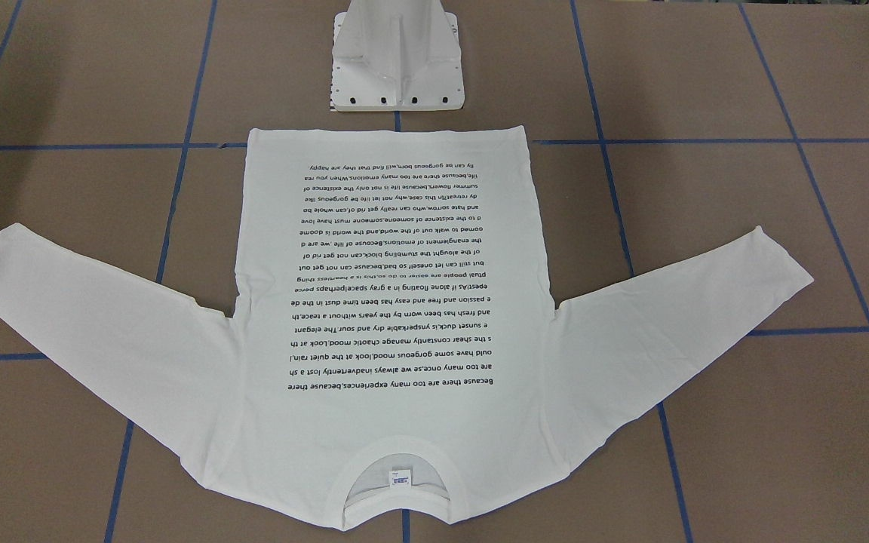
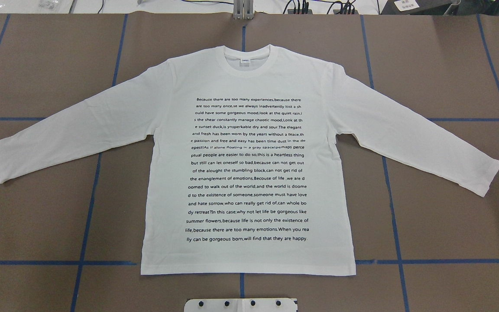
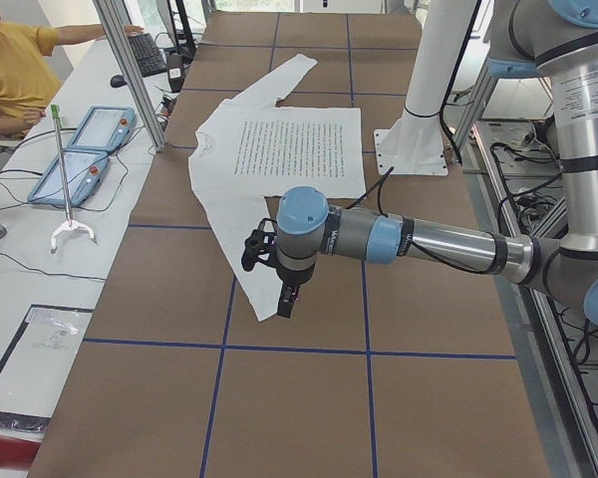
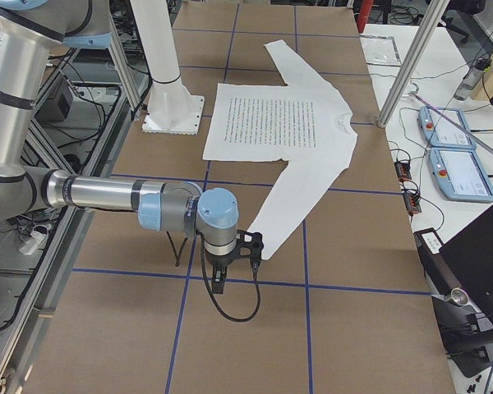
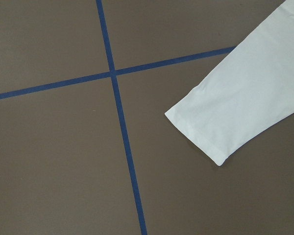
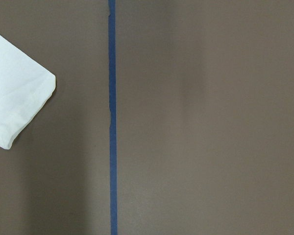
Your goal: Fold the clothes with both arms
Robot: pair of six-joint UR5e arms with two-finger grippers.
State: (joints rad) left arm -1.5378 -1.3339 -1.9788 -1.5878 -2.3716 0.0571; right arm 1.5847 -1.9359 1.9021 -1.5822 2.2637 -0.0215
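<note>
The white T-shirt [image 2: 249, 173] lies flat and face up at the centre of the brown table [image 2: 448, 216]. Its hem is toward the white pedestal base [image 1: 397, 75] and its collar [image 2: 249, 54] is on the far side (neck label [image 2: 245, 63] visible inside it). The black text block [image 2: 247, 169] faces upward. Both sleeves spread outward, slanting back toward the robot.

The left gripper [image 3: 287, 299] hangs above the table near the left cuff [image 5: 206, 132]. The right gripper [image 4: 219, 279] hangs near the right cuff [image 6: 19, 107]. Both cuffs lie flat and ungripped. How far either gripper is open cannot be determined. Blue tape lines [image 2: 448, 261] divide the table surface.
</note>
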